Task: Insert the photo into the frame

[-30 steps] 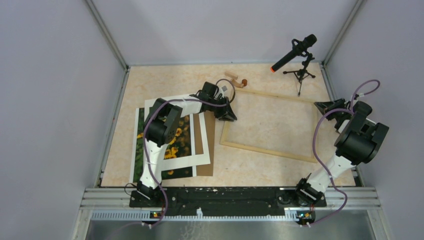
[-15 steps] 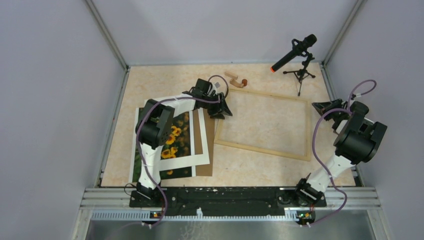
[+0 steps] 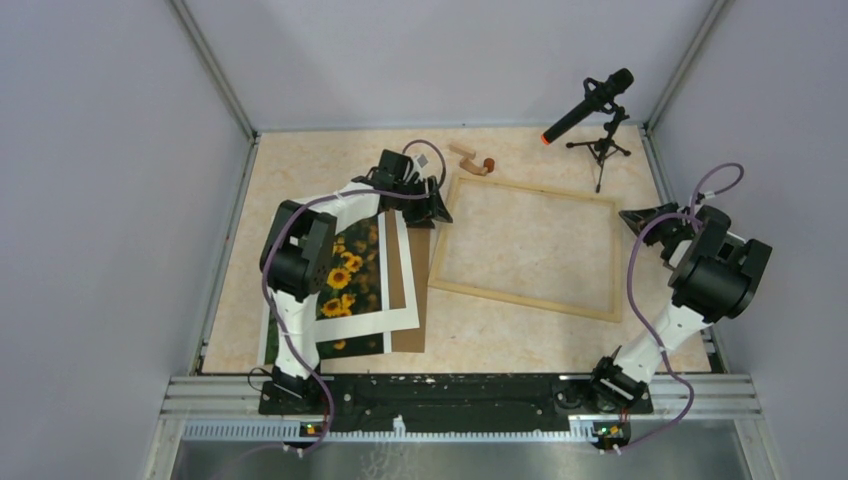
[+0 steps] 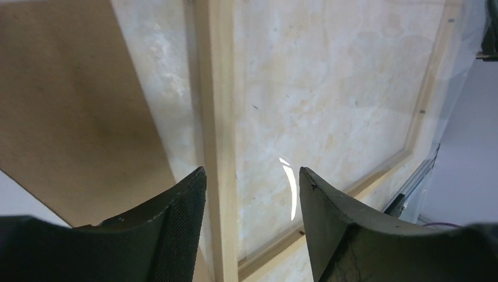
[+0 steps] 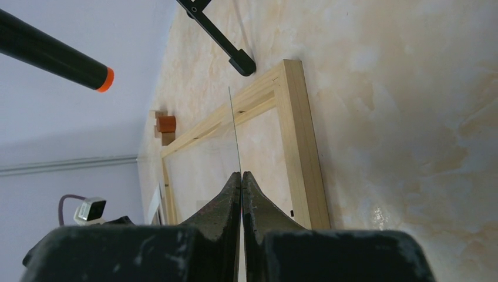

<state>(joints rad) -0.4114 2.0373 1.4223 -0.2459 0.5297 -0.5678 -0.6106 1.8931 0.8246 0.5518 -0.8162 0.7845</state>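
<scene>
The light-wood frame (image 3: 520,298) lies flat at the table's middle right. The sunflower photo (image 3: 345,275) lies at the left under a white mat (image 3: 395,320), with a brown backing board (image 3: 418,290) beside them. My left gripper (image 3: 437,208) is open at the back half of the frame's left side; in the left wrist view (image 4: 252,176) its jaws stand either side of the frame's left rail (image 4: 218,117). My right gripper (image 3: 632,217) is at the frame's right end. In the right wrist view (image 5: 241,174) it is shut on a thin clear pane (image 5: 233,129), seen edge-on over the frame (image 5: 296,129).
A microphone (image 3: 588,105) on a small tripod (image 3: 602,150) stands at the back right, close to the frame's far corner. Small wooden blocks (image 3: 472,160) lie behind the frame. Purple walls close in the left, back and right sides.
My left gripper has moved left and toward the back. The frame's left end has slid left with it, closer to the backing board. My right gripper has shifted slightly left.
</scene>
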